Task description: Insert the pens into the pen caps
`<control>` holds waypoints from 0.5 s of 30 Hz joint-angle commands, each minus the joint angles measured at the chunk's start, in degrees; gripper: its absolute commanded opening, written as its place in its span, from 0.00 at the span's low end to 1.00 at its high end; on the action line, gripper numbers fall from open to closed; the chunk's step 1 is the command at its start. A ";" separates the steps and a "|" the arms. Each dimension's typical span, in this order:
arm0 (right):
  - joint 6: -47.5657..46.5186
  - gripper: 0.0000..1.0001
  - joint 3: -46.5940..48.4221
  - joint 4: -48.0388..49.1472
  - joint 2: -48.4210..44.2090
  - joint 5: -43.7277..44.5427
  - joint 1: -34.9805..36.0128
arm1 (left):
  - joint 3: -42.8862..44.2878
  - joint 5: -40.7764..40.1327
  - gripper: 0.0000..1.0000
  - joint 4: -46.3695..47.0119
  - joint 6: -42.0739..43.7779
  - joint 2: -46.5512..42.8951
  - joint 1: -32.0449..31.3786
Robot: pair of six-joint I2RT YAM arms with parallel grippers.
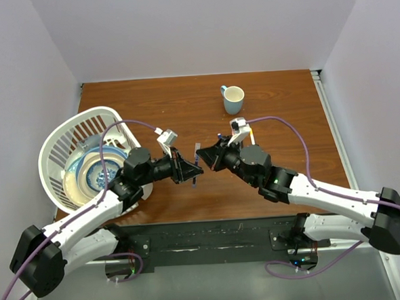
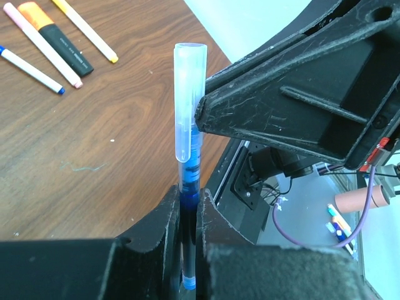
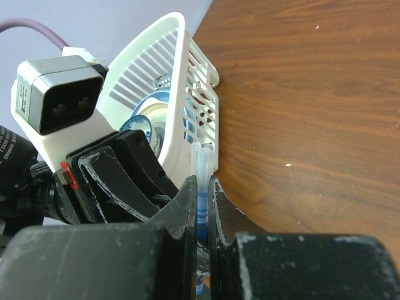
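Peeking into a small booth with plain white walls (image 1: 192, 28) boxing in a reddish-brown wood-grain table (image 1: 183, 103). Got a white slatted basket (image 1: 58, 139) at the left edge, with a blue-and-white plate (image 1: 96, 171) inside. Further back, a pale blue mug (image 1: 233, 99), standing upright. Lying flat on the wood: a black highlighter (image 2: 59, 40) with an orange end, right beside thin white pens tipped pink (image 2: 40, 44), yellow (image 2: 84, 30) and blue (image 2: 31, 70). Nose to nose over mid-table: left gripper (image 2: 187, 200) pinched tight on a dark blue pen (image 2: 189, 187), right gripper (image 3: 201, 194) squeezed closed on the clear cap (image 2: 189, 94) sitting over that pen's tip end.
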 commanded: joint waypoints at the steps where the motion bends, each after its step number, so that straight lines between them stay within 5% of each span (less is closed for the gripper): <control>1: 6.90 0.04 -1.58 -4.22 -0.90 -9.89 2.47 | 4.74 -7.62 0.00 5.51 2.35 -2.19 1.33; 15: -1.86 0.54 7.28 -8.42 -6.53 -5.14 2.47 | 2.90 1.51 0.00 5.86 4.63 -7.19 1.42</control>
